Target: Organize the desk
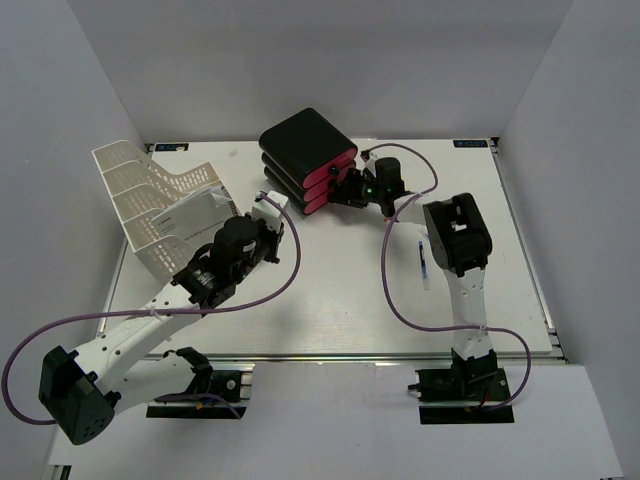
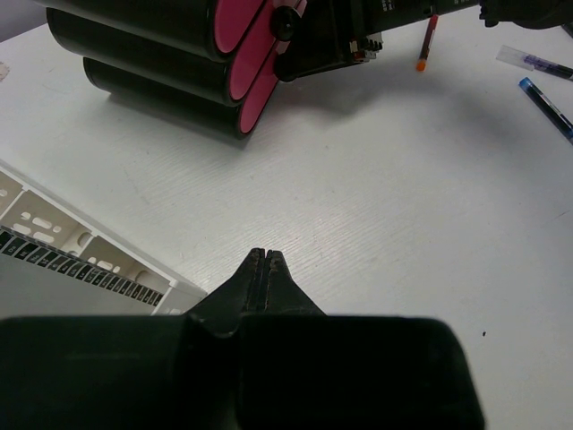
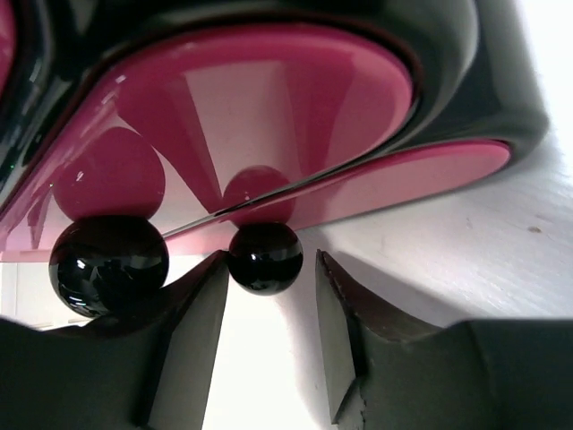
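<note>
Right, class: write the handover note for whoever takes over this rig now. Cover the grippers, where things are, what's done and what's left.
Left gripper: shut, empty, above bare desk beside the tray.
Right gripper: open, fingers either side of a knob on the drawer unit, not yet closed on it.
Things: drawer unit at the back centre; tray at the left, holding paper; pens loose on the desk to the right of the drawers.
Done: paper is in the tray.
Left: probably grip the knob, open the drawer, then stow the pens.
</note>
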`<state>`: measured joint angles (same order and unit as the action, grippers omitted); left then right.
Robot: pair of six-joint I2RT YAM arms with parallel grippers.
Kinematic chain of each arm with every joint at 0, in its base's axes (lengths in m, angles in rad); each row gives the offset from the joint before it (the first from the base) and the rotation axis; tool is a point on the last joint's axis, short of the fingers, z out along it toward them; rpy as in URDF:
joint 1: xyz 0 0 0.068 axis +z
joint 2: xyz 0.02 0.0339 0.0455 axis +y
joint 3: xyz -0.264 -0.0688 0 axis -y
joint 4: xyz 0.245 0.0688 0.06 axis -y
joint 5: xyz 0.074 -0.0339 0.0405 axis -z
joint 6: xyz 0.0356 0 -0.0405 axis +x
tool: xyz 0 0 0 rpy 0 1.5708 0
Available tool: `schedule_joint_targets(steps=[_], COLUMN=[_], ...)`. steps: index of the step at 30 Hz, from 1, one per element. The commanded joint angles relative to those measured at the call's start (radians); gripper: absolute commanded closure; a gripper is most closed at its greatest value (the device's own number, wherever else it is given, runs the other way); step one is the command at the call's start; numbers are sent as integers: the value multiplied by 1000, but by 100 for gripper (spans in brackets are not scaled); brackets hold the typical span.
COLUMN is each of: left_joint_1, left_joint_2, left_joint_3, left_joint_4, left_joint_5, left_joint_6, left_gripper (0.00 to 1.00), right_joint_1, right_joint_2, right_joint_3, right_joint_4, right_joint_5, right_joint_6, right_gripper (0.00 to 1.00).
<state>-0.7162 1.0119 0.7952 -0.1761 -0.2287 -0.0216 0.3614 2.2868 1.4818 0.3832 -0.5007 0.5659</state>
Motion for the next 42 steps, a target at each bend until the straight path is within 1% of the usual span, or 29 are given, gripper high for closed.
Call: schedule_joint_targets(steps=[1, 5, 9, 12, 17, 18, 22, 25, 29, 31, 32, 33, 34, 35, 36, 39, 42], left_joint_1=[3, 3, 3, 3, 3, 3, 3, 3, 3, 3, 3, 3, 3, 3, 3, 3, 3], left_joint_2=[-4, -1, 2, 2, -1, -2, -10, -10, -13, -13, -10, -10, -9, -7, -6, -6, -7], left_joint_3=[4, 2, 4, 4, 1, 1, -2, -4, -7, -7, -7, -7, -7, -7, -7, -8, -10], left_joint_4=[3, 4, 3, 3, 4, 4, 7, 7, 9, 15, 13, 13, 13, 15, 15, 17, 18], left_joint_5=[-14, -18, -21, -21, -21, -23, -21, -23, -21, -20, -20, -18, -17, -15, -12, -4, 0], left_joint_6=[8, 8, 9, 9, 9, 9, 8, 8, 8, 8, 8, 8, 8, 8, 8, 8, 8], left_gripper=[100, 100, 100, 100, 100, 100, 100, 100, 100, 100, 100, 100, 100, 100, 100, 100, 100], right_joint_1=[5, 2, -9, -22, -53, -53, -65, -70, -73, -75, -73, -75, -75, -79, -76, -81, -88], right_joint_2=[20, 22, -1, -39, -124, -159, -237, -274, -302, -320, -334, -339, -343, -357, -368, -417, -475], right_joint_3=[-14, -37, -80, -136, -258, -309, -406, -449, -477, -486, -495, -494, -489, -488, -488, -500, -508], right_joint_4=[138, 166, 192, 204, 226, 236, 241, 221, 201, 189, 189, 177, 158, 149, 126, 73, 17], right_joint_5=[-27, -30, -24, -3, 30, 30, 27, 21, 19, 28, 37, 33, 34, 31, 30, 37, 48], right_joint_6=[46, 51, 46, 35, 0, -1, -18, -40, -61, -81, -89, -99, -115, -126, -139, -190, -256], right_gripper=[52, 59, 72, 76, 78, 78, 78, 74, 65, 55, 34, 23, 17, 14, 12, 11, 13])
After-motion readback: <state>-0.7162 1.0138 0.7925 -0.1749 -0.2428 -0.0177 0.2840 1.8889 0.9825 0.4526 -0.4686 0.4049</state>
